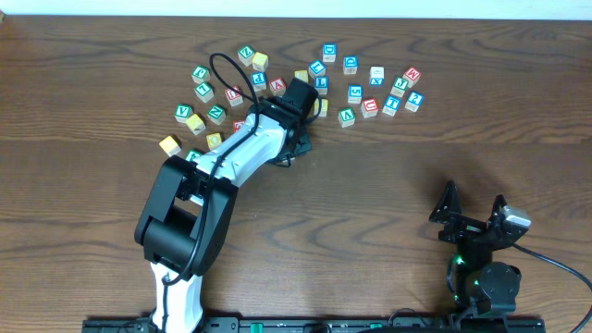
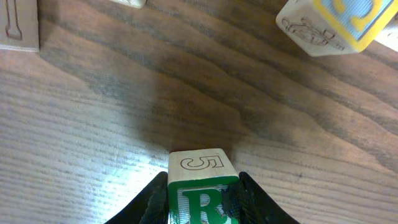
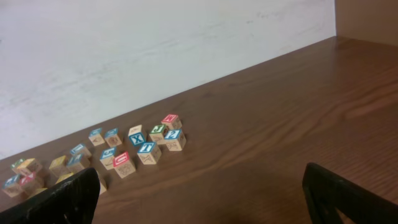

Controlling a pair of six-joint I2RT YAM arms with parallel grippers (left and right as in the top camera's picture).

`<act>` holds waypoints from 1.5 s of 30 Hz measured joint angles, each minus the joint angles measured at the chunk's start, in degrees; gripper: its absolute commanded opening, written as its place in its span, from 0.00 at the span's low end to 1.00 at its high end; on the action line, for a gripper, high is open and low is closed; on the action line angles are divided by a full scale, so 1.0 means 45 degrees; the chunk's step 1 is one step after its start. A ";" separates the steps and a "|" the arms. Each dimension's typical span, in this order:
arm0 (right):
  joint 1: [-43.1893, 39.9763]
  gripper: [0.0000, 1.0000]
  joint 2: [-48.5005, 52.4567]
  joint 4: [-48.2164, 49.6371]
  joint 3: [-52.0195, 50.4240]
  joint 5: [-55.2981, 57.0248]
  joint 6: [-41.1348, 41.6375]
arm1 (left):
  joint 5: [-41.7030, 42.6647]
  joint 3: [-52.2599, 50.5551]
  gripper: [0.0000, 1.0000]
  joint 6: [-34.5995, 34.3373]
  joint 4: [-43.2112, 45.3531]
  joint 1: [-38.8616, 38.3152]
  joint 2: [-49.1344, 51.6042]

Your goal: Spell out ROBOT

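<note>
A wooden cube with a green-printed R (image 2: 202, 198) sits between the black fingers of my left gripper (image 2: 202, 205), which is shut on it just above the tabletop. An outlined 5 shows on the cube's far face. In the overhead view the left gripper (image 1: 294, 143) points down just in front of the cube scatter and hides the R cube. Yellow-topped cubes (image 1: 194, 122) lie to the left of the arm. Some of the other letters are too small to read. My right gripper (image 1: 474, 211) stands open and empty at the front right, its jaws (image 3: 205, 199) wide apart.
Several letter cubes (image 1: 370, 92) are scattered along the far half of the table, on both sides of the left wrist. A blue-and-yellow-framed cube (image 2: 336, 22) and a plain-faced cube (image 2: 18, 25) lie just ahead of the left gripper. A white wall (image 3: 155, 50) rises behind the table.
</note>
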 measured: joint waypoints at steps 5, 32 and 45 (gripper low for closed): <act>0.0000 0.99 0.0000 0.0000 0.0000 0.0000 0.0000 | -0.0097 0.0000 0.34 0.0495 0.0039 0.0000 0.0000; 0.0000 0.99 0.0000 0.0000 0.0000 0.0000 0.0000 | -0.0068 0.0000 0.35 0.2084 0.0151 0.0000 -0.0015; 0.0000 0.99 0.0000 0.0000 0.0000 0.0000 0.0000 | -0.0019 -0.0019 0.59 0.3555 0.0117 0.0019 -0.1375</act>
